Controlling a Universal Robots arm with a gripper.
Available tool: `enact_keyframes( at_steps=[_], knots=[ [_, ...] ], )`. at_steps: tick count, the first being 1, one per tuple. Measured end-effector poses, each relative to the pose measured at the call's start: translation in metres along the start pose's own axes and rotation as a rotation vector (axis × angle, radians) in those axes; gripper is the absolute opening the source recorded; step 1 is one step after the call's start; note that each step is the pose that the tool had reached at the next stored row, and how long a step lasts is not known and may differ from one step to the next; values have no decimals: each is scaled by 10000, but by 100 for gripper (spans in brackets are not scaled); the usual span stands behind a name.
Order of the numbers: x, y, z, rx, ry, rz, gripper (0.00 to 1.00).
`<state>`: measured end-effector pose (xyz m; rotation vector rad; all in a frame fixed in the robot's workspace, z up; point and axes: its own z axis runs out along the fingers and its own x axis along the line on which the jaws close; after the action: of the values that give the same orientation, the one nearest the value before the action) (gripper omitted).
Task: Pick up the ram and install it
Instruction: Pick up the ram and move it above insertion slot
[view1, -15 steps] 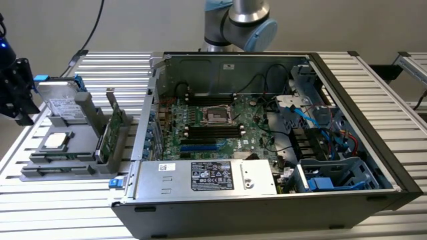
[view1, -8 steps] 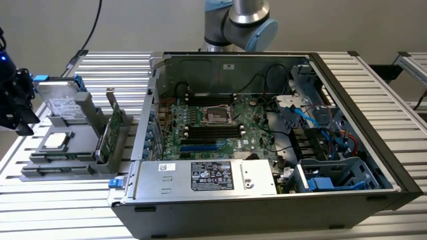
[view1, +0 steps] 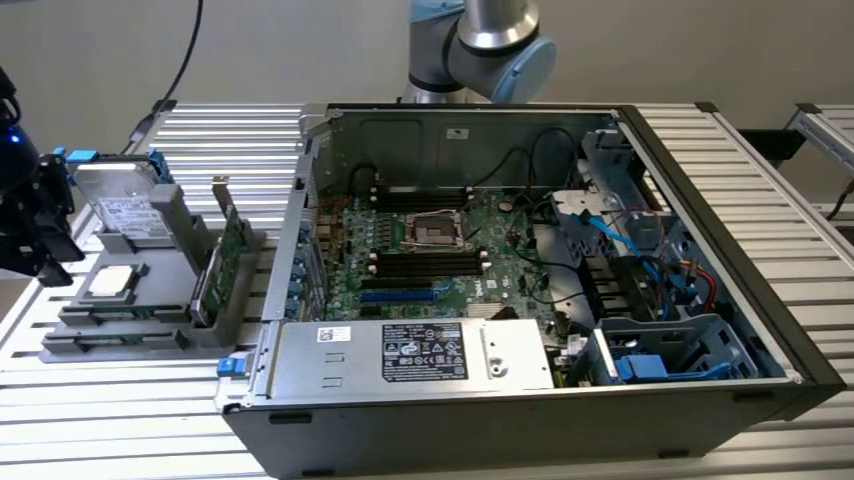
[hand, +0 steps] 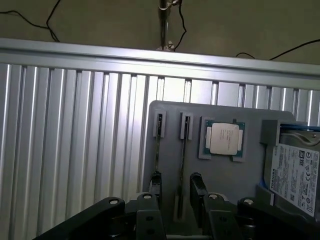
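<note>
I am holding my end effector (hand: 176, 192), fingers apart, above the ram (hand: 182, 160) in the gray tray (hand: 220, 111). I judge that centring squarely matters for an even, straight grip.

We see the gripper (hand: 176, 177) with jaws apart, its black fingers above the ram (hand: 182, 155), which stands edge-on in the grey holder (hand: 170, 112). A CPU (hand: 223, 138) lies just beside it, a hard drive (hand: 295, 172) beyond, on the slatted aluminium table (hand: 75, 140).
</note>
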<state>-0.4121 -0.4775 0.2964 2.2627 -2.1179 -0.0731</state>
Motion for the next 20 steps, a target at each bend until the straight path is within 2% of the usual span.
enact_keyframes(
  at_steps=[6,20],
  knots=[
    [16,-148,100,0,0,0,36],
    [212,-150,354,-1,1,-2,36]
  ],
)
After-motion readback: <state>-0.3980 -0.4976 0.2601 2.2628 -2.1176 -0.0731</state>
